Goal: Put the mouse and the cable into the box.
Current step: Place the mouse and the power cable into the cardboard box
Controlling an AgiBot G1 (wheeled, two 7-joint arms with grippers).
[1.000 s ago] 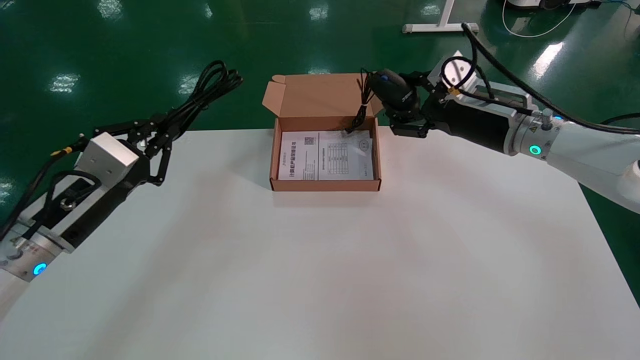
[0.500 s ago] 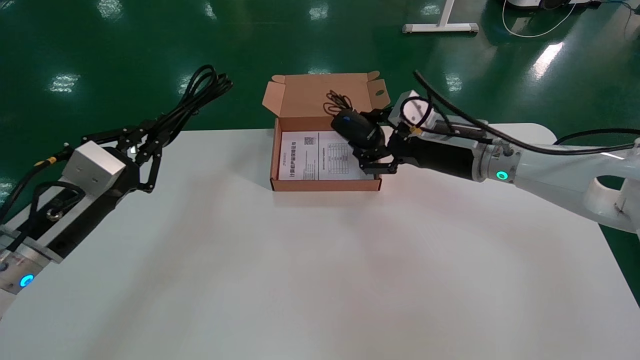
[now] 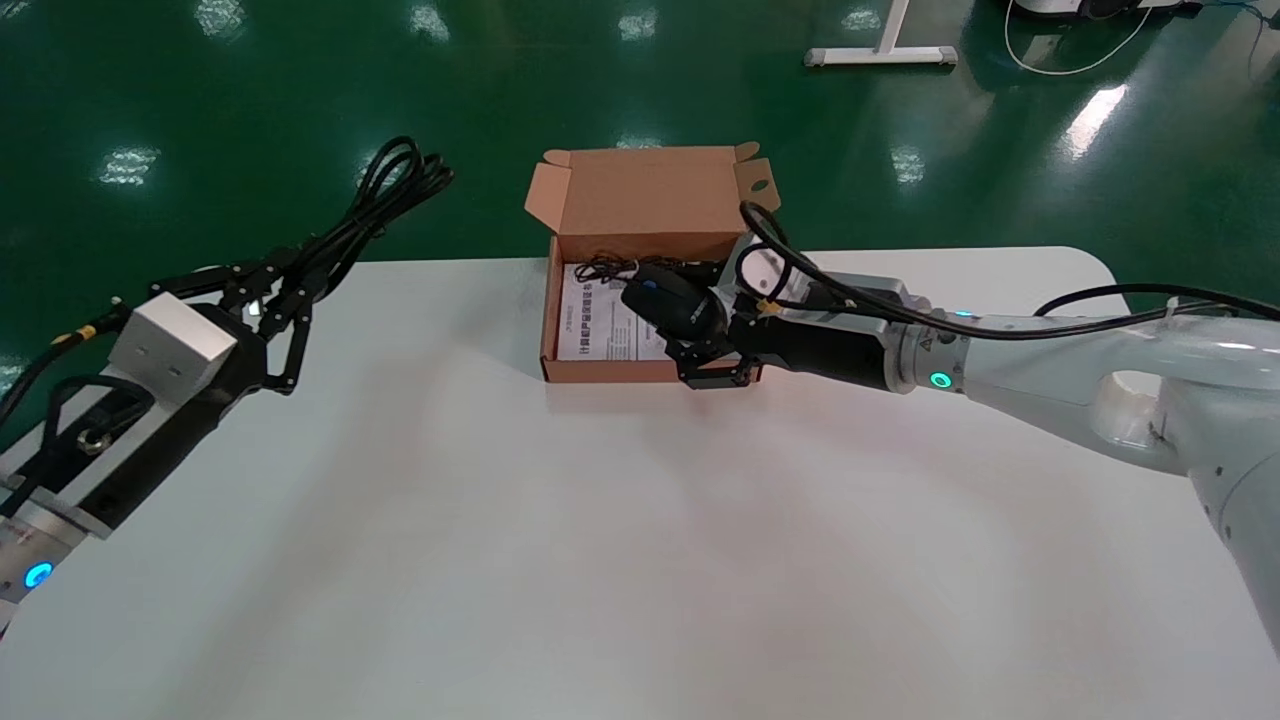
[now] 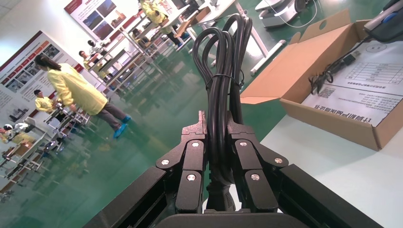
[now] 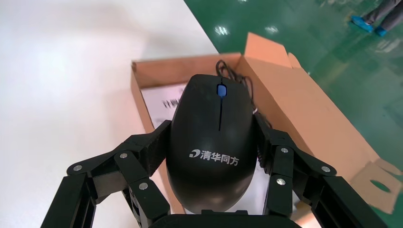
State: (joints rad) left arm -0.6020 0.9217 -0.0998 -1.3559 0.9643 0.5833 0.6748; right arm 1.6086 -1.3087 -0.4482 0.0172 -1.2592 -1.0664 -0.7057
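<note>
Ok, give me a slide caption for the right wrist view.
Right gripper holds a black mouse over the open cardboard box, its cord trailing inside.

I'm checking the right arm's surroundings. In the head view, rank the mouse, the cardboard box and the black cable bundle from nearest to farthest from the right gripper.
1. mouse: clamped in the right gripper itself.
2. cardboard box: right beside it, centre of view.
3. black cable bundle: far off on the left, held by the left gripper.

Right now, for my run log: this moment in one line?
right pincer: shut on black computer mouse, above open brown cardboard box | left pincer: shut on bundled black cable, left of box
</note>
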